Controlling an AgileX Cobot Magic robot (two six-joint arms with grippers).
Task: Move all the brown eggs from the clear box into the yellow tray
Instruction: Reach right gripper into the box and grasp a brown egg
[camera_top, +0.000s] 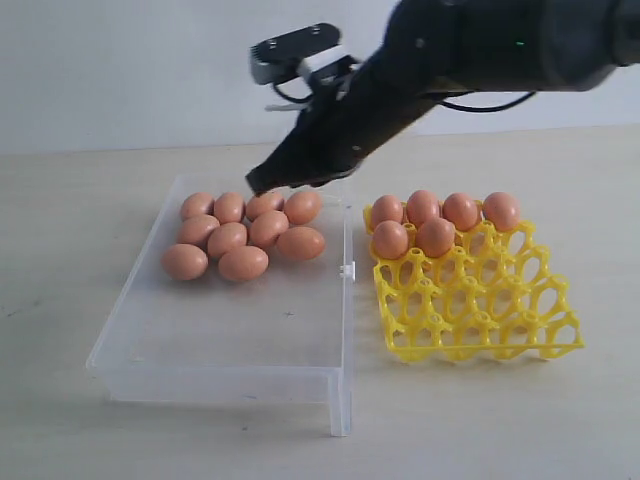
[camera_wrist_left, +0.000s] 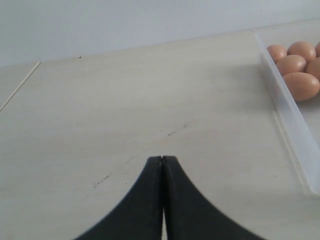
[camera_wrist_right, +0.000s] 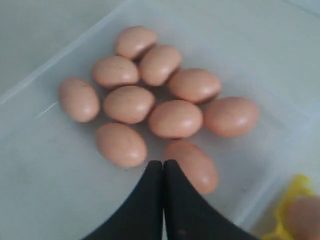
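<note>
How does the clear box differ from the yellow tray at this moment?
The clear box is transparent with a flat floor; the yellow tray is an opaque lattice of cups. The box is larger than the tray. Ten brown eggs lie loose in the box; six sit in cups in the tray. Both rest flat on the table.

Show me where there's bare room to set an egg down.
Box: the near half of the floor, between the ten eggs and the front wall, is bare. Tray: all cups but those under its six eggs at the back are empty. Crowded: the box's far end, eggs bunched touching below the right fingers.
</note>
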